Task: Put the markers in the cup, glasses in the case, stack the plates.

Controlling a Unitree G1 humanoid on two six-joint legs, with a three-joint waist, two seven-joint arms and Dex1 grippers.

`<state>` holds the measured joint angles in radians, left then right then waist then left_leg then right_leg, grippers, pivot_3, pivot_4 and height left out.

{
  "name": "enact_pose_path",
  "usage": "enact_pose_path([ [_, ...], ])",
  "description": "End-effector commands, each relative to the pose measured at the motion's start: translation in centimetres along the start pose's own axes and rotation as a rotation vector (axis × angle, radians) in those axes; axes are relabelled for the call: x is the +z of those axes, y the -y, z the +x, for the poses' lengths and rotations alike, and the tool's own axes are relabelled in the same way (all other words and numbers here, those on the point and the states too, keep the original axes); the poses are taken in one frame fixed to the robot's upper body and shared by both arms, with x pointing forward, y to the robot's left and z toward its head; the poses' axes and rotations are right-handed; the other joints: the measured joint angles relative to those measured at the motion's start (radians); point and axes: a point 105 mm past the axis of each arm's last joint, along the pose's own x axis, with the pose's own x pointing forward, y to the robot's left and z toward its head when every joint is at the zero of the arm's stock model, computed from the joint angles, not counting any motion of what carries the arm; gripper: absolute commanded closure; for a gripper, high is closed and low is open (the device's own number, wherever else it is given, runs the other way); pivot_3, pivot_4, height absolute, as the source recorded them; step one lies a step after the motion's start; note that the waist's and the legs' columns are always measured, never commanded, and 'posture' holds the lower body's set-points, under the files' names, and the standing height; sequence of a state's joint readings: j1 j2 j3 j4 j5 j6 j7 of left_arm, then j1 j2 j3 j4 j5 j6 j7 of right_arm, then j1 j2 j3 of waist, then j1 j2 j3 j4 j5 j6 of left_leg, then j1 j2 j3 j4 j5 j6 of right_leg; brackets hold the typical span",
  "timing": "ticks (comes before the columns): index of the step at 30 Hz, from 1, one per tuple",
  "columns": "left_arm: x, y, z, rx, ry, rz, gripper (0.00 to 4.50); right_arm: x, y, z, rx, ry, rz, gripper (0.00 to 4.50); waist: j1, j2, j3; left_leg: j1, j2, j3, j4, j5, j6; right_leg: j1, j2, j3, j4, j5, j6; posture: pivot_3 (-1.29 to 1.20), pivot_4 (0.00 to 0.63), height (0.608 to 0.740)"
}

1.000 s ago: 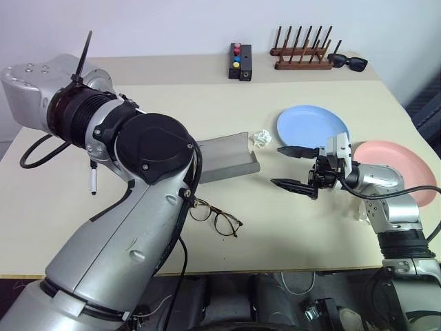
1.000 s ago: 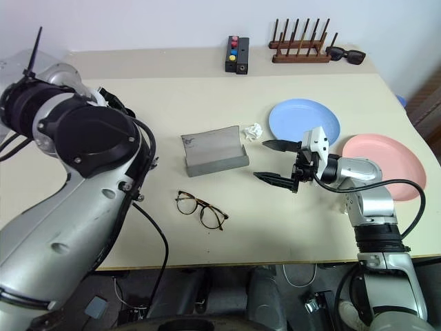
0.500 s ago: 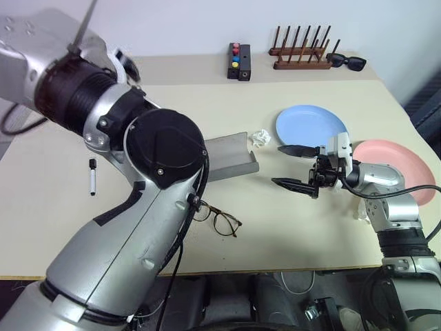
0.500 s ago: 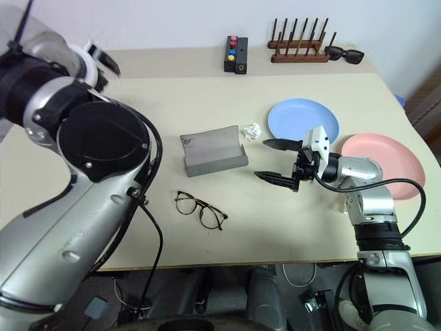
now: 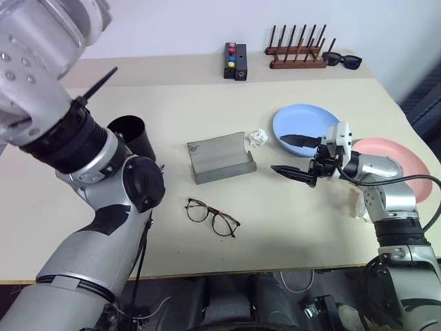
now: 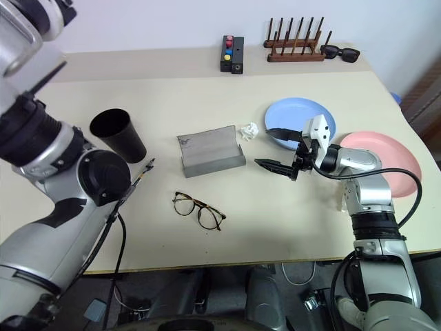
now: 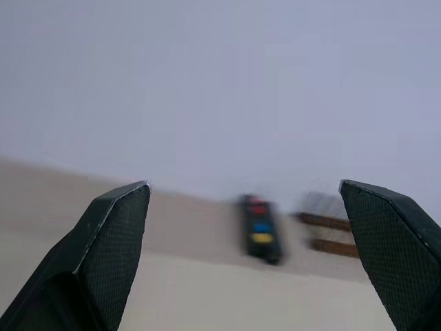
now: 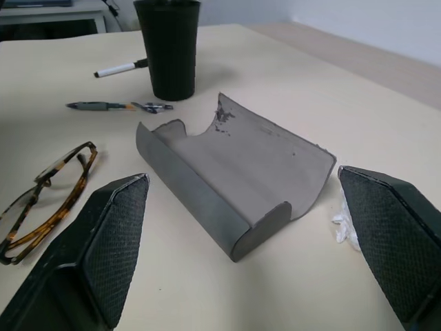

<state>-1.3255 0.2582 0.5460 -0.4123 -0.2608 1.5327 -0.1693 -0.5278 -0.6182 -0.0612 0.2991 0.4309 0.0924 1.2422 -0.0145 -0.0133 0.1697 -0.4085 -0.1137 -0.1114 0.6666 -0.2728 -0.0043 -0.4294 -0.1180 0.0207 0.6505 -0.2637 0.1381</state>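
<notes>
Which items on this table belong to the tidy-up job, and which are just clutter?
Job items:
cup
white marker
dark marker
glasses
case
blue plate
pink plate

Lying about:
button box
wooden rack
sunglasses
crumpled paper

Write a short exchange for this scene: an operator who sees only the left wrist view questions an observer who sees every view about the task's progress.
Operator: I see a wall and a blurred button box. Are the glasses in the case yet?
Observer: No. The tortoiseshell glasses lie on the table, nearer the robot than the open grey case.
Operator: Are the plates stacked?
Observer: No. The blue plate and the pink plate lie side by side.
</notes>
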Motion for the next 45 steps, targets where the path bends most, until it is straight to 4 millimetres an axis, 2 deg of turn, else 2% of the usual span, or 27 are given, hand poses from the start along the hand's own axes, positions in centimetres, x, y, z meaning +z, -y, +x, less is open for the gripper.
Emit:
enact_pose_path([
  [1, -1.6, 2.2, -3.5, -0.280, -0.080, 0.217, 0.02, 0.8, 0.6, -0.9, -0.039, 0.003, -0.047, 0.00, -0.009, 0.001, -0.001, 0.000, 0.000, 0.000, -0.001, 0.000, 0.000, -0.001, 0.000, 0.000, 0.001, 0.000, 0.000, 0.00, 0.150, 0.740],
  [5, -5.6, 1.4, -7.3, -0.452, -0.273, 0.273, 0.02, 0.2, 0.8, -1.3, -0.063, -0.013, -0.051, 0.00, -0.022, 0.002, -0.001, 0.001, 0.000, -0.001, -0.002, 0.000, 0.000, -0.003, 0.001, 0.002, 0.002, 0.000, 0.000, 0.00, 0.150, 0.740],
  [8, -7.4, 0.7, -9.7, -0.523, -0.376, 0.252, 0.02, -0.2, 0.9, -1.3, -0.066, -0.014, -0.050, 0.00, -0.020, 0.002, -0.001, 0.001, 0.000, -0.001, 0.000, 0.000, 0.000, -0.001, 0.001, 0.002, 0.001, 0.000, 0.000, 0.00, 0.150, 0.740],
  [10, -7.9, 0.4, -11.1, -0.553, -0.419, 0.238, 0.02, -0.3, 0.9, -1.3, -0.064, -0.012, -0.050, 0.00, -0.019, 0.002, -0.001, 0.001, 0.000, -0.002, -0.001, 0.000, 0.000, -0.001, 0.001, 0.002, 0.001, 0.000, 0.000, 0.00, 0.150, 0.740],
  [13, -9.1, -1.0, -13.2, -0.520, -0.518, 0.221, 0.02, -0.5, 0.9, -1.2, -0.064, -0.012, -0.051, 0.00, -0.022, 0.002, -0.001, 0.001, 0.000, -0.002, -0.001, 0.000, 0.000, -0.001, 0.001, 0.002, 0.001, 0.000, 0.000, 0.00, 0.150, 0.740],
  [18, -11.2, -1.8, -15.9, -0.465, -0.643, 0.231, 0.02, -1.0, 1.0, -1.3, -0.071, -0.009, -0.048, 0.00, -0.017, 0.003, -0.001, 0.001, 0.000, -0.002, -0.001, 0.000, 0.000, 0.000, 0.001, 0.002, 0.000, 0.000, 0.000, 0.00, 0.150, 0.740],
  [25, -14.9, -3.5, -15.8, -0.241, -0.671, 0.274, 0.02, -1.1, 0.9, -1.7, -0.087, 0.000, -0.048, 0.00, 0.005, 0.003, -0.002, 0.003, 0.000, -0.001, -0.001, 0.000, 0.000, 0.001, 0.001, 0.002, 0.000, 0.000, -0.001, 0.00, 0.150, 0.740],
  [28, -15.9, -3.6, -15.5, -0.180, -0.645, 0.284, 0.02, -1.2, 0.9, -2.1, -0.099, -0.017, -0.048, 0.00, 0.007, 0.003, -0.002, 0.003, 0.000, -0.002, -0.001, 0.000, 0.000, 0.002, 0.001, 0.002, -0.001, 0.001, -0.002, 0.00, 0.150, 0.740],
  [35, -19.1, -5.3, -15.0, 0.044, -0.671, 0.223, 0.02, -0.7, 0.4, -3.1, -0.091, -0.034, -0.029, 0.00, 0.005, 0.004, -0.002, 0.003, 0.000, -0.001, -0.001, 0.000, 0.000, 0.002, 0.001, 0.002, -0.001, 0.001, -0.002, 0.00, 0.150, 0.740],
  [40, -19.9, -6.4, -14.3, 0.170, -0.672, 0.182, 0.02, 0.4, -0.4, -3.3, -0.044, -0.022, -0.005, 0.00, 0.007, 0.003, -0.002, 0.003, 0.000, -0.001, -0.001, 0.000, 0.000, 0.002, 0.001, 0.002, -0.001, 0.001, -0.002, 0.00, 0.150, 0.740],
  [45, -20.5, -7.7, -13.7, 0.250, -0.708, 0.149, 0.02, 0.4, -1.2, -3.7, 0.001, -0.061, -0.013, 0.00, 0.009, 0.003, -0.002, 0.003, 0.000, -0.001, -0.001, 0.000, 0.000, 0.002, 0.001, 0.002, -0.001, 0.001, -0.002, 0.00, 0.150, 0.740],
])
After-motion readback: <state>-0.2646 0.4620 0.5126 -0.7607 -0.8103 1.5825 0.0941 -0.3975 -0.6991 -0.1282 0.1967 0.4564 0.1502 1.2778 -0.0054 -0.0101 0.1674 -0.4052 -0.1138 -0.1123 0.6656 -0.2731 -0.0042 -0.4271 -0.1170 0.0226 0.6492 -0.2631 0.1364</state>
